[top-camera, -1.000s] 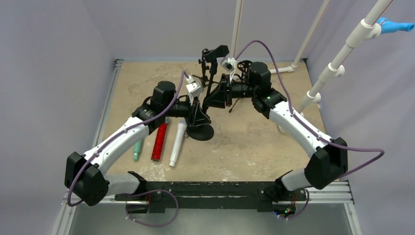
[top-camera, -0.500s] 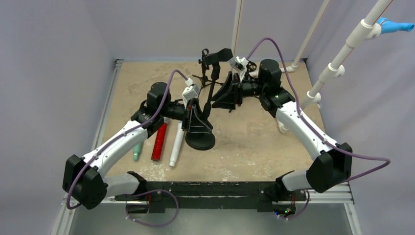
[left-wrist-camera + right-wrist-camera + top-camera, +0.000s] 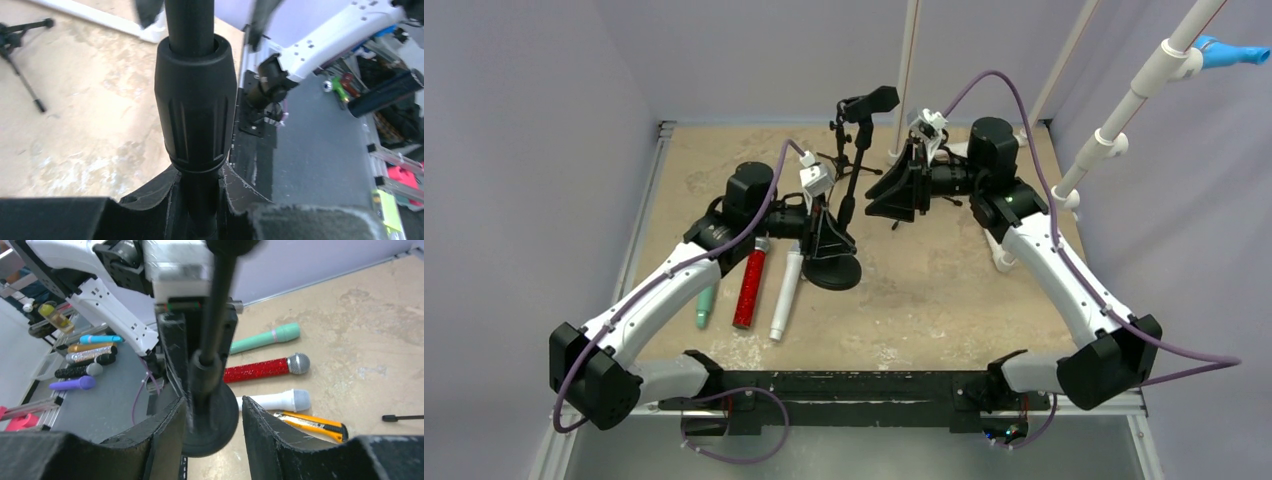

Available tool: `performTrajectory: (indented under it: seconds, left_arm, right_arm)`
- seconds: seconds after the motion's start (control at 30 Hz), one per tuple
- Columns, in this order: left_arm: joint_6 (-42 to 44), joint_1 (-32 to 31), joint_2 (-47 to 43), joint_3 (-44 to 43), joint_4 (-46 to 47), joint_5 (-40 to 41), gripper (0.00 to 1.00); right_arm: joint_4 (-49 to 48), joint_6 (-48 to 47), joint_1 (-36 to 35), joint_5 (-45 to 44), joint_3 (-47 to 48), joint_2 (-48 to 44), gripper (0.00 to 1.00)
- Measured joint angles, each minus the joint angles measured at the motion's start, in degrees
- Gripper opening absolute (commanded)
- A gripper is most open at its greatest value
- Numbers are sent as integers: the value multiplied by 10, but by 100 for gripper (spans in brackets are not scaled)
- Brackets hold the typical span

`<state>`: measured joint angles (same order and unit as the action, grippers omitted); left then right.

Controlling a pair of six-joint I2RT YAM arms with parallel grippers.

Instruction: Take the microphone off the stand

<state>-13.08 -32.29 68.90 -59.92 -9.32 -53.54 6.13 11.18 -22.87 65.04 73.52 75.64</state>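
The black microphone (image 3: 871,103) sits in the clip at the top of a black stand (image 3: 854,175) with a round base (image 3: 834,273), held up above the sandy table. My left gripper (image 3: 832,240) is shut on the stand's pole low down, just under the ribbed collar (image 3: 194,100), as the left wrist view (image 3: 200,200) shows. My right gripper (image 3: 879,200) is open and empty, to the right of the pole at mid height. In the right wrist view (image 3: 212,422) the pole (image 3: 212,335) stands beyond the open fingers, close to the left one.
Teal (image 3: 707,305), red glitter (image 3: 750,285) and white (image 3: 786,295) microphones lie left of the base. A yellow utility knife (image 3: 310,422) lies near the white one. A small black tripod (image 3: 839,158) stands behind the stand. White pipes (image 3: 1114,130) rise at the right.
The right gripper has drawn back to the right, away from the pole. The left gripper, still holding the stand, has set it more upright, with the base still held up above the table.
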Motion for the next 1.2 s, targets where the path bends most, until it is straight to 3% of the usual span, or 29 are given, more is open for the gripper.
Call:
performTrajectory:
  seconds: [0.33,0.6,1.2]
  left_arm:
    - [30,-3,14,-17,-64,109,0]
    - [40,-5,7,-1,-62,98,0]
    - [48,-15,7,19,-52,52,0]
  right_arm:
    - [19,17,-3,-90,69,17,46]
    - [21,33,13,-126,109,28,47]
    - [-75,145,23,-97,122,49,48]
